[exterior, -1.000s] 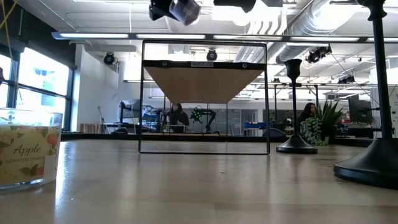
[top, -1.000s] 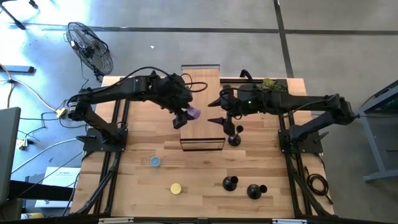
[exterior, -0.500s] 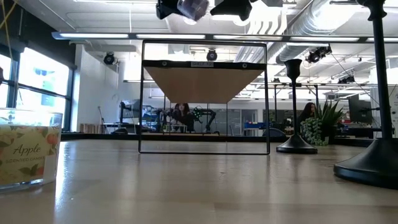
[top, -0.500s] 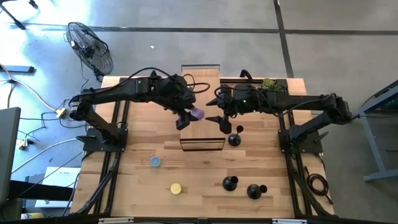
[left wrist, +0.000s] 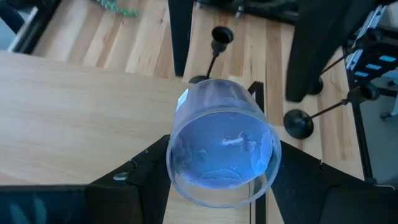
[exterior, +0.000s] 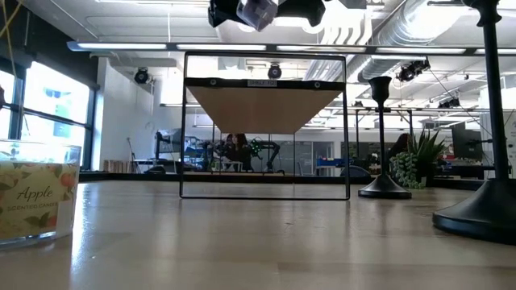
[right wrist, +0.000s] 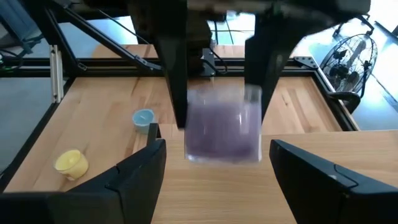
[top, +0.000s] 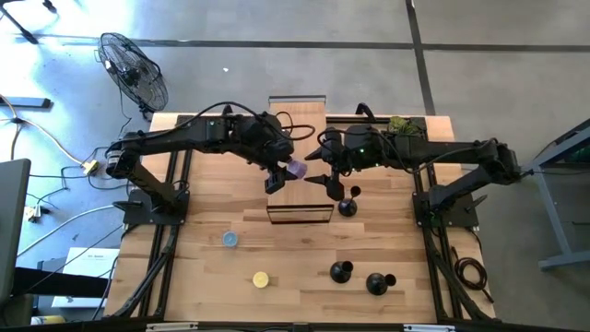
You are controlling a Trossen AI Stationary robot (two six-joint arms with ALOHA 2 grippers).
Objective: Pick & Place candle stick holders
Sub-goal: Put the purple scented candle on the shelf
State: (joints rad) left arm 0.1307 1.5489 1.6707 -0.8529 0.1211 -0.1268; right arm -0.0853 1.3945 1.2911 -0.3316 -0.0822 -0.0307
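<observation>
My left gripper (top: 279, 177) is shut on a small glass jar with a purple candle (top: 295, 170), high above the black wire shelf (top: 300, 214). The jar also shows in the low view (exterior: 256, 11). My right gripper (right wrist: 217, 149) is open and level, and faces the jar from the table's right. Its fingers stand apart from the jar on either side. One black candle stick holder (top: 348, 205) stands on its round base right of the shelf. Two more (top: 341, 270) (top: 376, 282) stand near the front right. My left gripper pinches the jar's glass wall (left wrist: 180, 155) between its two fingers (right wrist: 177, 81), one on each opposite side. The fingers come from above and slant down to the right. The jar is held tilted at their tips, lifted clear of the table and the shelf.
A blue candle (top: 230, 239) and a yellow candle (top: 261, 278) sit at the front left. An "Apple" jar candle (exterior: 36, 197) stands close to the low camera. A plant (top: 398, 123) lies at the far right corner. A fan (top: 134, 69) stands beyond the table.
My left gripper has carried the purple jar a little toward the table's right edge, closer to my right gripper and over the shelf. The jar stays tilted and clear.
</observation>
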